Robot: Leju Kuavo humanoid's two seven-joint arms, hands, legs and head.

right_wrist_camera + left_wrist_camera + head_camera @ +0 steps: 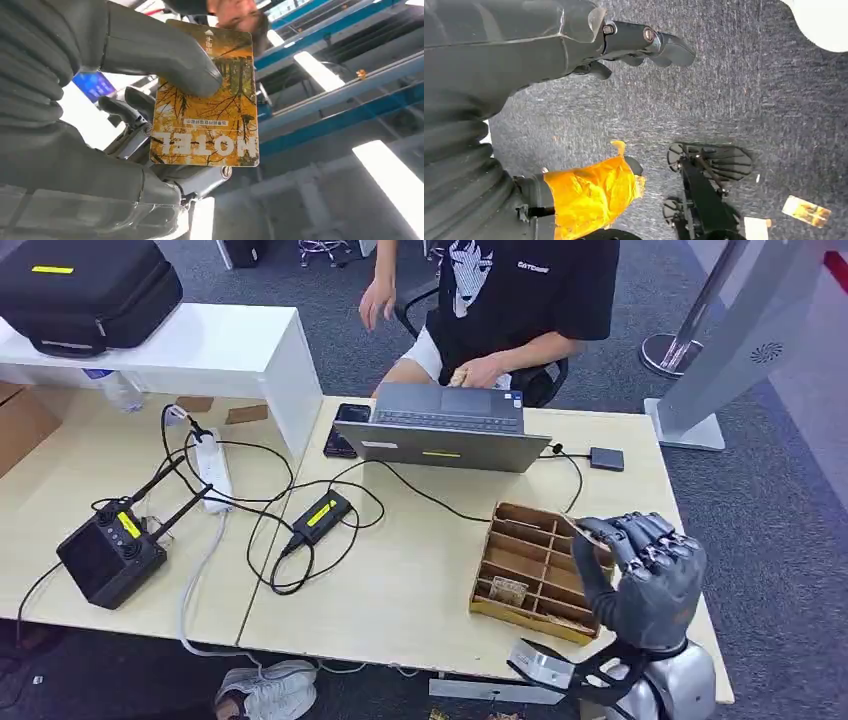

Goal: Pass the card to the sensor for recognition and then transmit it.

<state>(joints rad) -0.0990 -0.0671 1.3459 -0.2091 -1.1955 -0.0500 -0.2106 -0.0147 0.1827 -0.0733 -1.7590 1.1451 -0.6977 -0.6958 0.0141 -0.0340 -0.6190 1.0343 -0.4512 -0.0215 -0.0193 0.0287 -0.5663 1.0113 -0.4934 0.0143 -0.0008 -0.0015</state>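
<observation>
My right hand [645, 575] hovers over the right end of a wooden divider box [497, 514] at the table's front right. It pinches an orange card [207, 102] printed HOTEL between the thumb [165, 55] and the fingers behind it. The card is lifted clear of the box. The sensor [606, 458], a small dark square on a cable, lies flat on the table beyond the box, right of the laptop [445, 430]. Another card [508, 590] lies in a front compartment of the box. My left hand [514, 45] hangs over grey carpet and holds nothing, its fingers apart.
A person sits behind the laptop, one hand at its far edge. A phone [347, 428], a power strip [212, 465], looped cables and a black controller [108, 555] cover the left half of the table. A white stand [720, 360] rises at the right. Loose cards [806, 211] lie on the floor.
</observation>
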